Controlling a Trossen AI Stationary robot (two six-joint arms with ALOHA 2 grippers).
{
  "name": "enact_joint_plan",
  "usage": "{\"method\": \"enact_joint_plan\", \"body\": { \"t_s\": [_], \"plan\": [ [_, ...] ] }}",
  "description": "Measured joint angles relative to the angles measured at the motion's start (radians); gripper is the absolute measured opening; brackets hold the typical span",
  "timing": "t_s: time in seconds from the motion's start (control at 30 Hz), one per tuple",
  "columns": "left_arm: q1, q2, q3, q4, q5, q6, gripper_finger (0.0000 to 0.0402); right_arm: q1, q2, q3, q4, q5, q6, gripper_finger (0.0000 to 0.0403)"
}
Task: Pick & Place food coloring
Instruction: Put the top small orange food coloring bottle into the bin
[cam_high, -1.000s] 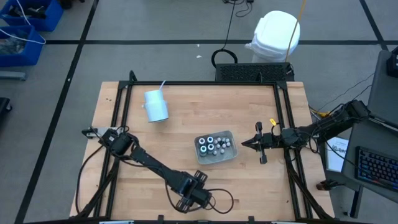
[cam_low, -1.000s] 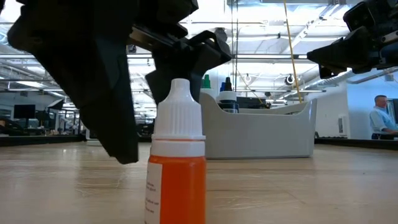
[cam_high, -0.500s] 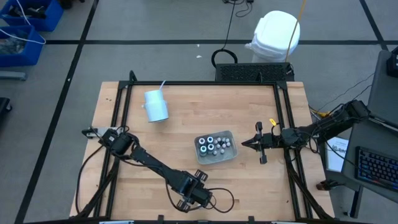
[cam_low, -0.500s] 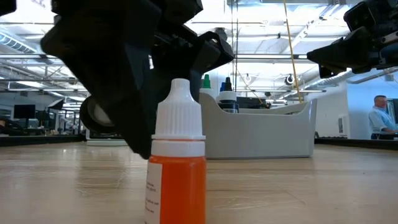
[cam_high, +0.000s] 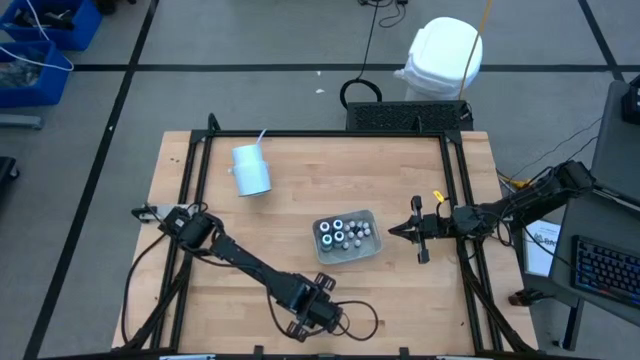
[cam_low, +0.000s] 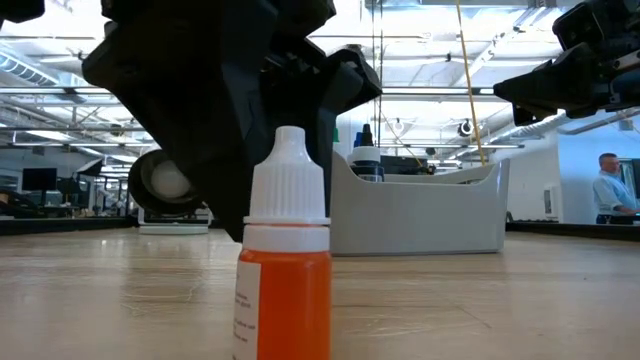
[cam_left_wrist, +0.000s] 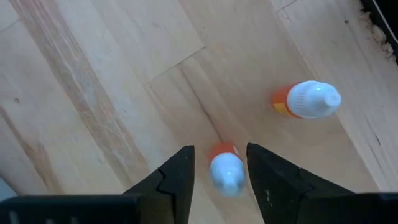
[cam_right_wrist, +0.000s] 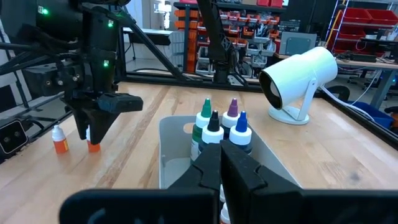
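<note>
Orange bottle (cam_low: 285, 275) w/ white cap, light wood table (cam_high: 400, 280).

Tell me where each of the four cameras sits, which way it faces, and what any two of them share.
High view: overhead, looking straight down on the table; both arms show, left tool near the front edge, right tool beside the tray.
Low view: at table height, facing the room; an orange bottle close up, the left tool behind it.
Left wrist view: looking down past its own fingers, which flank a second orange bottle.
Right wrist view: looking across the table over its shut fingers.
Shared: the right wrist and low views both show the tray and the left tool.
</note>
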Motion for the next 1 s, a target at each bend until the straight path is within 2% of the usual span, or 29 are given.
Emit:
{"method": "enact_joint_plan", "body": {
  "t_s": [0.23, 0.5, 0.73, 0.9, 1.0],
  "plan": [
    [0.000, 0.000, 0.000, -0.003, 0.001, 0.000, 0.0140, 0.000, 0.000, 0.000, 0.000, 0.000, 0.000, 0.0000],
    [0.001, -0.001, 0.000, -0.017, 0.003, -0.009, 0.0067, 0.000, 0.000, 0.000, 0.000, 0.000, 0.000, 0.0000],
    [0.001, -0.006, 0.008, -0.058, -0.001, -0.024, 0.0071, 0.000, 0.000, 0.000, 0.001, 0.000, 0.000, 0.0000],
    [0.003, -0.007, 0.100, -0.111, -0.001, -0.028, 0.0085, 0.000, 0.000, 0.000, 0.001, 0.000, 0.000, 0.0000],
    [0.009, -0.006, 0.196, -0.171, -0.020, -0.024, 0.0087, 0.000, 0.000, 0.000, 0.001, 0.000, 0.000, 0.0000]
  ]
}}
